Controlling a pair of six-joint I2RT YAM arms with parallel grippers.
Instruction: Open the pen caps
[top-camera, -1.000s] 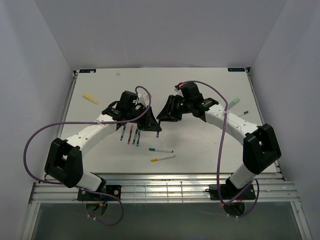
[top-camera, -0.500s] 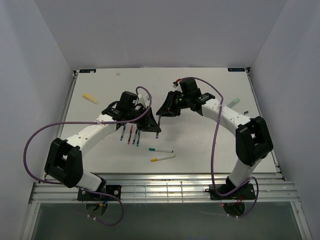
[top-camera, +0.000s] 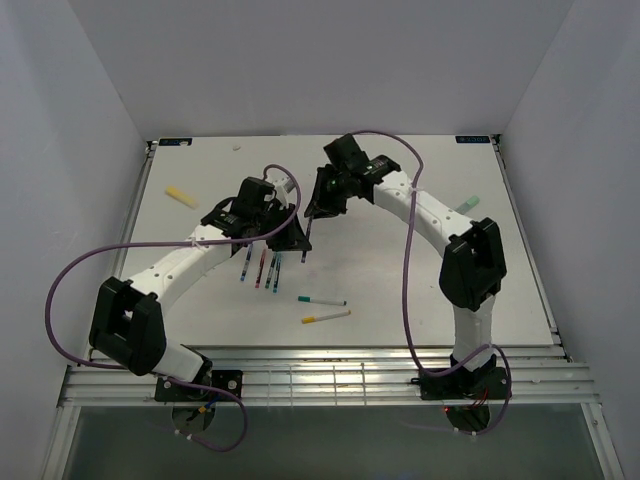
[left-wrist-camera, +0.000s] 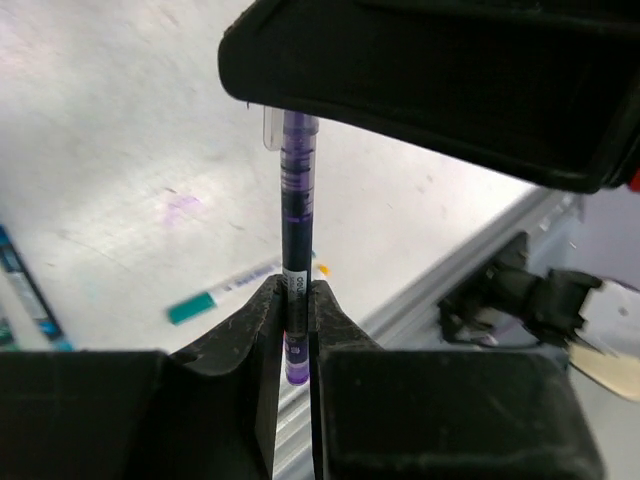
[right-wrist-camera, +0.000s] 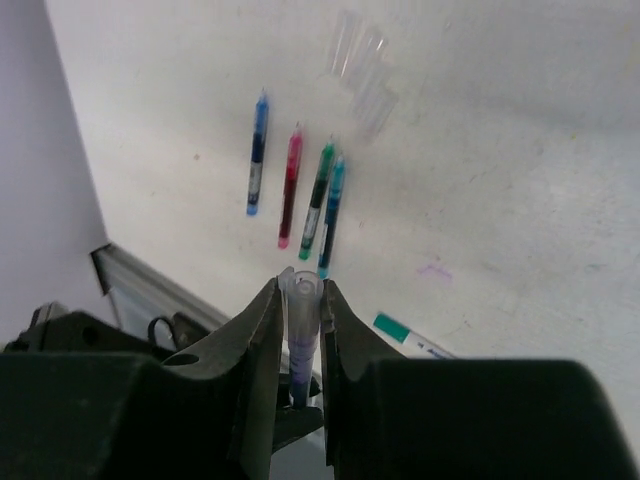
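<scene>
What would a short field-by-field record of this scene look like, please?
Left end effector: shut on the purple pen, gripping one end
Right end effector: closed on the clear cap at the pen's opposite end
Pen pose: held above the table, between both arms
Cap state: on the pen, not yet pulled off
Row of four pens: lying side by side; blue, pink, green, teal
White pens: green-capped pen and yellow-capped pen, lying nearer the front edge

Left arm (top-camera: 160, 275), right arm (top-camera: 467, 325), glossy white link shells (top-camera: 425, 212), blocky black joint housings (top-camera: 125, 325), purple cable (top-camera: 52, 305) looped loosely alongside each, left claw (left-wrist-camera: 295, 295), right claw (right-wrist-camera: 300, 300), matte black textured wedge-shaped fingers (left-wrist-camera: 240, 340).
</scene>
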